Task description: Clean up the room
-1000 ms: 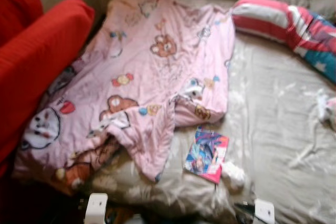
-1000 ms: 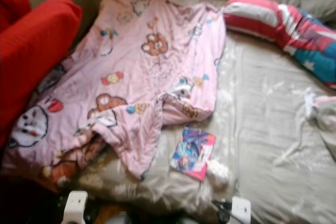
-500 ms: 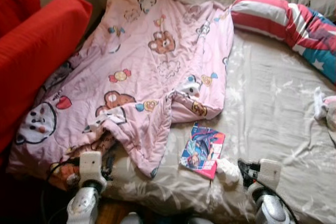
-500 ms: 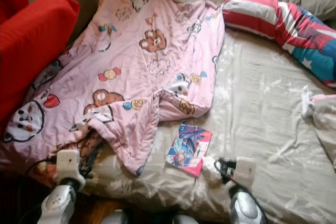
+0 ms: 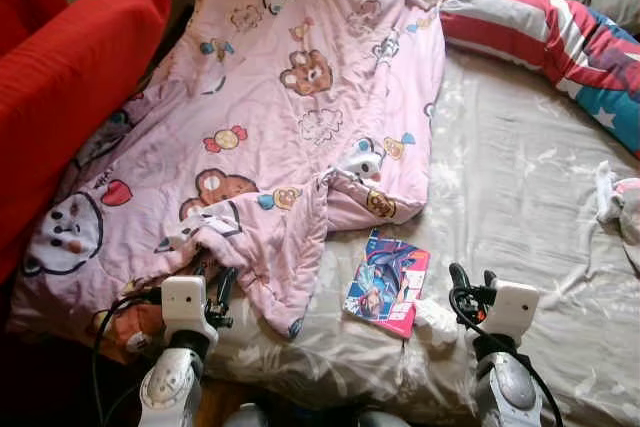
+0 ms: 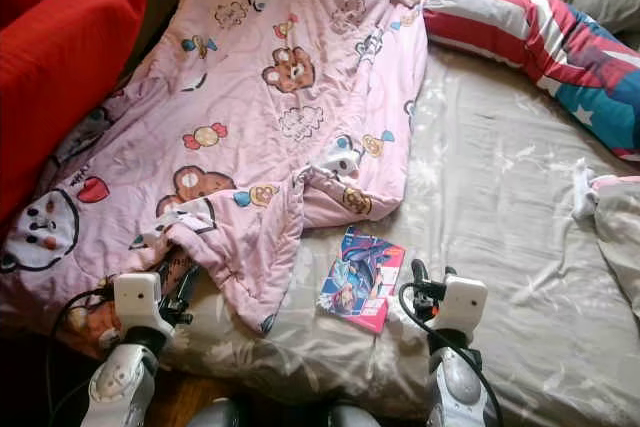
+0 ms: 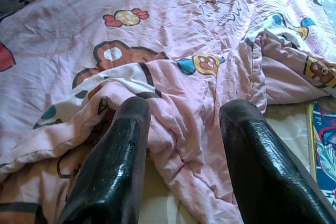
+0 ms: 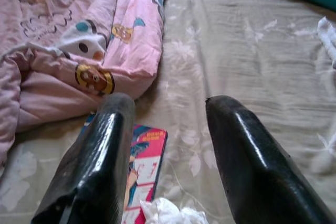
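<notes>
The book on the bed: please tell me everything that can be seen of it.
The book is thin, with a glossy cover in pink and blue showing cartoon figures. It lies flat and closed on the beige bed sheet, slightly turned, near the bed's front edge. The folded corner of the pink blanket lies just beside its far end; whether they touch is unclear. A crumpled white tissue rests against its near corner. The right gripper hovers open close beside it.

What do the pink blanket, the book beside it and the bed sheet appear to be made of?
Pink blanket: soft quilted fabric, probably cotton or polyester, matte, with puffy folds and printed bears. Book: thin paper or card with a glossy-looking printed cover; it lies flat with crisp edges. Bed sheet: thin woven cloth with a slight sheen, finely wrinkled, with a pale floral pattern.
</notes>
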Controlling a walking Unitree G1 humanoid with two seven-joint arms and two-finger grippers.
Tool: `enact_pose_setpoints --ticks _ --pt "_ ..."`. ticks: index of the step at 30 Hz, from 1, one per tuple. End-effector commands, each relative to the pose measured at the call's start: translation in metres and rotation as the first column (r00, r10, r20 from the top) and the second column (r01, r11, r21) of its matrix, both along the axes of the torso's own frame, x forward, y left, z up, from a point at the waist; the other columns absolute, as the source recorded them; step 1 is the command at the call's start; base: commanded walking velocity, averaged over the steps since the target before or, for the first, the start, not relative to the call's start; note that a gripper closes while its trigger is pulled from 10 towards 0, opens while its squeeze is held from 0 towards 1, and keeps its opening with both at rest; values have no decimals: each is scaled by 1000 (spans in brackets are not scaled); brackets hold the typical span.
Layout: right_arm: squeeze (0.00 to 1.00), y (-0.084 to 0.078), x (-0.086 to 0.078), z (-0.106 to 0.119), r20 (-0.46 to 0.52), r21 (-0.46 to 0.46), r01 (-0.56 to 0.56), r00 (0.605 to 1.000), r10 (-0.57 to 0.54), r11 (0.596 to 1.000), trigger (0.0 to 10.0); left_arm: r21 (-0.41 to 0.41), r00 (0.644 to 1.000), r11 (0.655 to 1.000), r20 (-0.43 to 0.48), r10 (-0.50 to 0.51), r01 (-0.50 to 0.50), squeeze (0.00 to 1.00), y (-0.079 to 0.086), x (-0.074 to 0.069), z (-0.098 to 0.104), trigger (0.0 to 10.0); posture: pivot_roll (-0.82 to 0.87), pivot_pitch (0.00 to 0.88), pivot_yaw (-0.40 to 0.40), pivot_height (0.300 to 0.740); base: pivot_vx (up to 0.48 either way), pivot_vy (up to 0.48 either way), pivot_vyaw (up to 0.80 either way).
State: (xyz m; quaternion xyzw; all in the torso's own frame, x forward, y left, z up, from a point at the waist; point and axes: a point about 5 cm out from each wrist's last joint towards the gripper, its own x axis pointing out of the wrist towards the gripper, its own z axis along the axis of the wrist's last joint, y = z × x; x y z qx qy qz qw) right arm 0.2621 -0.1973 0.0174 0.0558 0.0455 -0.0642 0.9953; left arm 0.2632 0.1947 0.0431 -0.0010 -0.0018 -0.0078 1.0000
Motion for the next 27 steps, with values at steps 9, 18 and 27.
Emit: enact_pose_setpoints --ticks 9,18,27 --pt "0 4 -7 -9 -71 4 -8 997 8 1000 10000 -16 999 1000 -49 6 -6 0 1 -8 -5 10000 102 275 -62 680 0 0 0" --pt "0 10 -6 -6 -49 17 -15 999 16 1000 10000 -11 999 1000 -51 14 -15 0 4 -7 -3 10000 114 266 -61 650 0 0 0" --pt "0 11 -5 -6 -58 7 -35 998 36 999 10000 -8 998 999 -59 32 -32 0 9 -12 -4 10000 123 255 -68 650 0 0 0"
